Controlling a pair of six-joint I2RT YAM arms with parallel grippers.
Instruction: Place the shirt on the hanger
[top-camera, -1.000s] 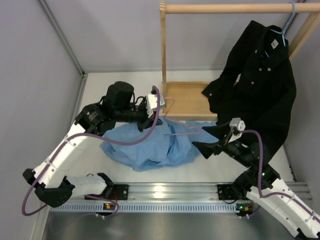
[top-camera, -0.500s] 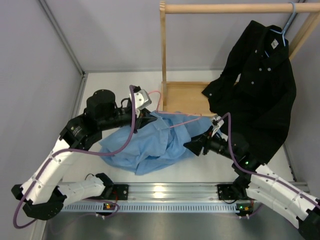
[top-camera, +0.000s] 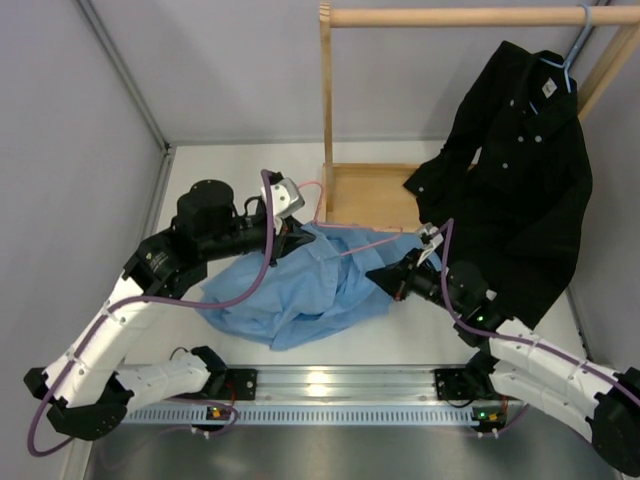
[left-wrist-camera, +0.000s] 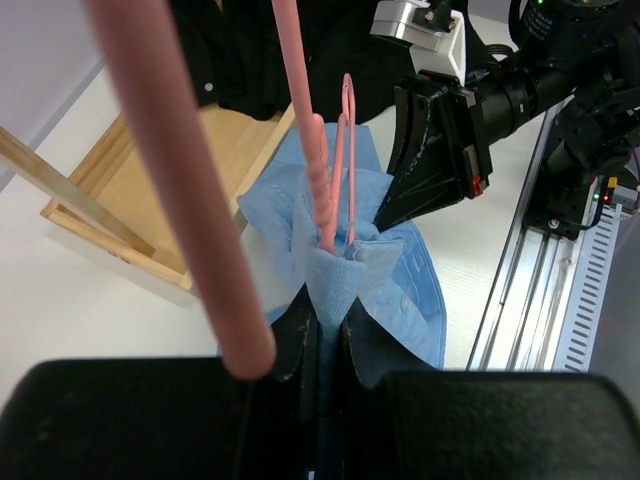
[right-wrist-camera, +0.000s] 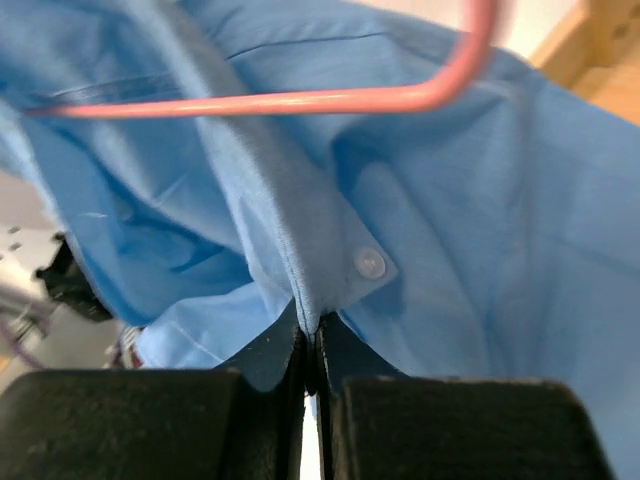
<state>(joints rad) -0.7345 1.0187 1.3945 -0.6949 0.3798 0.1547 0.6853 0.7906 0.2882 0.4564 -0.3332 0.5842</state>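
The light blue shirt (top-camera: 300, 295) lies crumpled on the white table between the arms. The pink wire hanger (top-camera: 365, 228) runs across the shirt's top, its hook (top-camera: 305, 188) beside the left wrist. My left gripper (top-camera: 290, 240) is shut on a raised fold of the shirt (left-wrist-camera: 335, 275). The hanger's wires (left-wrist-camera: 328, 190) run down into that fold; whether the jaws also pinch the wire is hidden. My right gripper (top-camera: 385, 281) is shut on the shirt's right edge, just below a white button (right-wrist-camera: 370, 263). The hanger wire (right-wrist-camera: 300, 101) crosses above my right gripper (right-wrist-camera: 311, 335).
A wooden clothes rack stands at the back, with its post (top-camera: 326, 100), top rail (top-camera: 450, 16) and base tray (top-camera: 365, 200). A black shirt (top-camera: 520, 170) hangs from the rail on a pale blue hanger (top-camera: 572, 58), close behind the right arm. A metal rail (top-camera: 330, 385) lines the near edge.
My right gripper moved left to the shirt's right edge and closed on it. The left arm moved slightly with the shirt and hanger.
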